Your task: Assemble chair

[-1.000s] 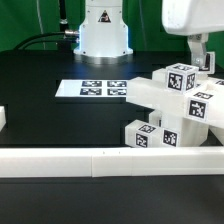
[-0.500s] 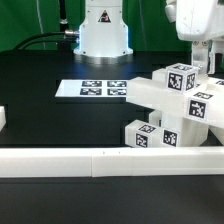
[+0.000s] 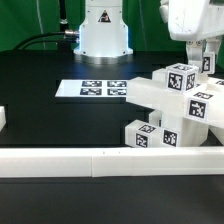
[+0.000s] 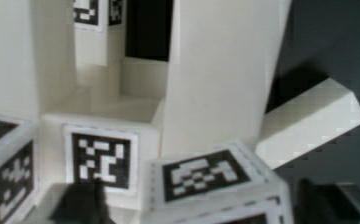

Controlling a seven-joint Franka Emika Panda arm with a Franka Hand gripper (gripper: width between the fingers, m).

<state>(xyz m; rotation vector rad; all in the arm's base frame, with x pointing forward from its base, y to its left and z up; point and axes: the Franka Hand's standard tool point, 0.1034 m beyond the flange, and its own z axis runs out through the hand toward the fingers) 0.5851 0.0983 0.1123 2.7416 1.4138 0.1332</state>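
Observation:
The chair pieces [image 3: 172,108] are chunky white blocks and posts with black-and-white tags, stacked together at the exterior view's right. My gripper [image 3: 207,62] hangs just above and behind the topmost tagged block [image 3: 181,78]. In the wrist view my gripper [image 4: 203,206] is open, and its dark fingertips [image 4: 79,205] straddle a tagged white post end [image 4: 203,172]. I cannot tell whether the fingers touch it. A tall white post [image 4: 221,70] and a slanted white bar [image 4: 310,120] lie beyond it.
The marker board [image 3: 100,89] lies flat behind the pieces, in front of the arm's white base [image 3: 103,30]. A long low white border rail [image 3: 100,158] runs along the front. A small white block [image 3: 3,120] sits at the exterior view's left edge.
The hand has sunk slightly toward the stacked pieces and its fingers have drawn somewhat closer together. The chair pieces have not moved.

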